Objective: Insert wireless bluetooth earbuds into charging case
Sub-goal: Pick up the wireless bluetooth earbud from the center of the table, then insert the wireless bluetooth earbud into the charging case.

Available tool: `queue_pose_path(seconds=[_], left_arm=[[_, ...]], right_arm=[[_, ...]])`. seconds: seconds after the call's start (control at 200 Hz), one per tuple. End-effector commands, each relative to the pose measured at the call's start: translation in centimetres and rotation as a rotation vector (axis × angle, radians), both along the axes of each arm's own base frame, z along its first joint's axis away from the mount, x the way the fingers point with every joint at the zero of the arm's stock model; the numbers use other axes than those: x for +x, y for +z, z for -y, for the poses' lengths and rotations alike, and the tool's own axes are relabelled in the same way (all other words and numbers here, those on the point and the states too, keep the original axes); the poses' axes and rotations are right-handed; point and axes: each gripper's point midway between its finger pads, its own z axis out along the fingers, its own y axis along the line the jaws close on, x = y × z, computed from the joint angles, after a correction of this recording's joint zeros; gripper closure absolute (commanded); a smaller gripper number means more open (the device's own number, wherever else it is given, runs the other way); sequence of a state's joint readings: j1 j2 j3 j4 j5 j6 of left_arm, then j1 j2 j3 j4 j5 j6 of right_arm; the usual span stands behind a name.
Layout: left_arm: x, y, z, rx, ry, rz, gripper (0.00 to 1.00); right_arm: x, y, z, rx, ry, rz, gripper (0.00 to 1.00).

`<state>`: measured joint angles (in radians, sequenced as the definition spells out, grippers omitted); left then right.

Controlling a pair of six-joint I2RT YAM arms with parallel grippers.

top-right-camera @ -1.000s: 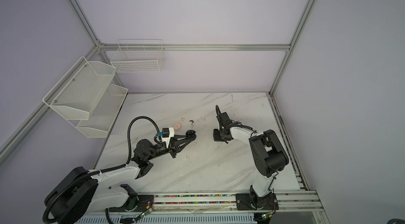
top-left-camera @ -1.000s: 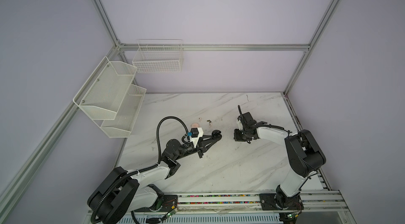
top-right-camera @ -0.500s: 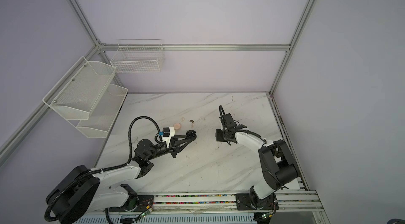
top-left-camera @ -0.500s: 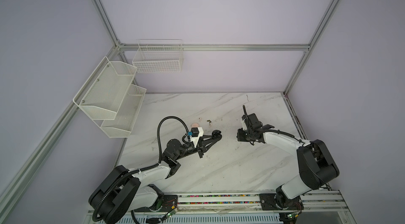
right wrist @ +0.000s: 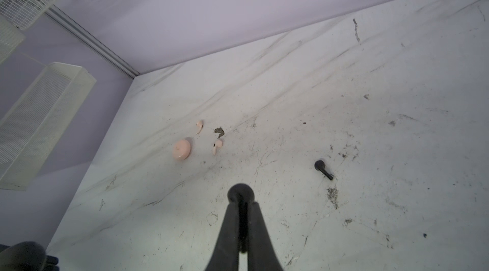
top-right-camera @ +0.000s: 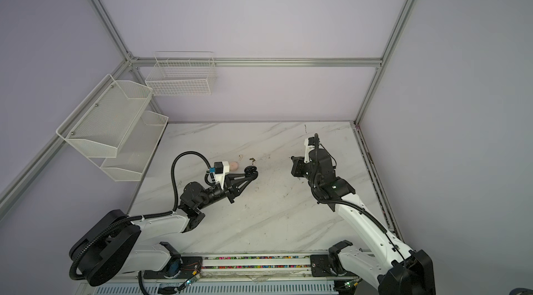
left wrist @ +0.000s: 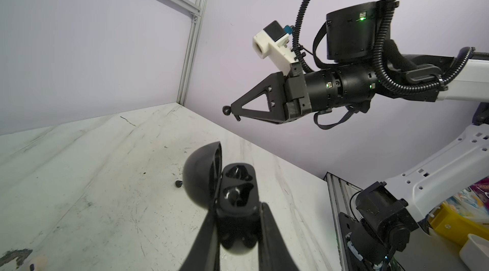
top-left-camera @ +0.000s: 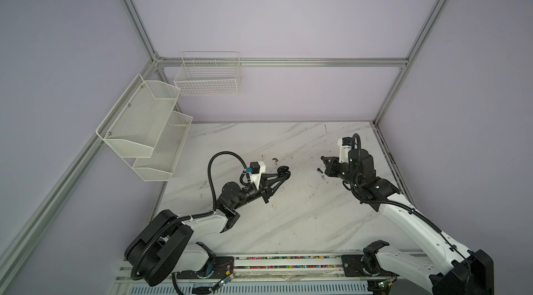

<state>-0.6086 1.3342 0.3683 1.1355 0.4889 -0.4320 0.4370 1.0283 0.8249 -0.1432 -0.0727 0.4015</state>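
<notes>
Marbled white tabletop (top-left-camera: 288, 221), scuffed and speckled, sits inside pale lilac walls. Left gripper (left wrist: 236, 214) is clamped on a black round case (left wrist: 238, 195), held clear of the table. The case's domed lid (left wrist: 202, 174) stands open and two moulded hollows show in its base. Right gripper (right wrist: 240, 199), up in the air to the right and well apart from the case, pinches a black earbud (left wrist: 226, 110); the bulb head pokes past the tips and the stem end juts out beside them. A second black earbud (right wrist: 323, 169), bulb and short straight stem, lies flat on the table near the right gripper's tips, between the two arms. Farther left, a round pink case (right wrist: 181, 149) rests on the table. A first pink earbud (right wrist: 199, 126) and a second pink earbud (right wrist: 217, 146) lie just beside it, with a dark speck of grime (right wrist: 219, 132) close to both.
</notes>
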Motion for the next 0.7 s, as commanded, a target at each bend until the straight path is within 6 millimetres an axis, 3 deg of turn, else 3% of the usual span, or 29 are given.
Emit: queue_pose_path(seconds=[0.0,0.445,0.695], left_arm=[[0.5,5.9,0.5,-0.096,-0.005,0.126,1.0],[0.4,9.0,1.5,-0.09,-0.033,0.251,1.0],[0.6,10.6,2.5,-0.107,-0.076,0.286,1.0]], right_arm=[[-0.4,3.3,-0.5,0.047,0.044,0.089,1.0],[-4.8,13.1,-3.4,0.243,0.214,0.347,1.0],[-6.5,14.9,-7.5,0.227,0.291,0.453,1.0]])
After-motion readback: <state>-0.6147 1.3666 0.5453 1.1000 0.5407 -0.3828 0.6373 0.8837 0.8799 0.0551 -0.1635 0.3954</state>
